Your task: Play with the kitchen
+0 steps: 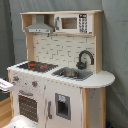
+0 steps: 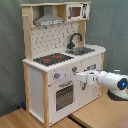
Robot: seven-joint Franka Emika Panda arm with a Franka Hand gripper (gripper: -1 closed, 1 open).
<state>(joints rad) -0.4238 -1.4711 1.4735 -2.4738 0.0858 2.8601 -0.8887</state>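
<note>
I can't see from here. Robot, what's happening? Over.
Gripper at the kitchen front, near the oven door. Nothing held. Path clear.

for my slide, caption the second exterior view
Panda arm's gripper reaches toward the front of the toy kitchen, beside the oven door.

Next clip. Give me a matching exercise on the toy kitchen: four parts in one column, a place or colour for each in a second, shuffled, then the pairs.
Column 1
1. grey extractor hood
2. black curved tap
3. black hob with red rings
4. white robot arm

Column 2
A. over the metal sink
B. on the worktop above the oven door
C. reaching toward the white toy kitchen front
D. top shelf, beside the toy microwave

Pairs: 1-D, 2-A, 3-B, 4-C
</note>
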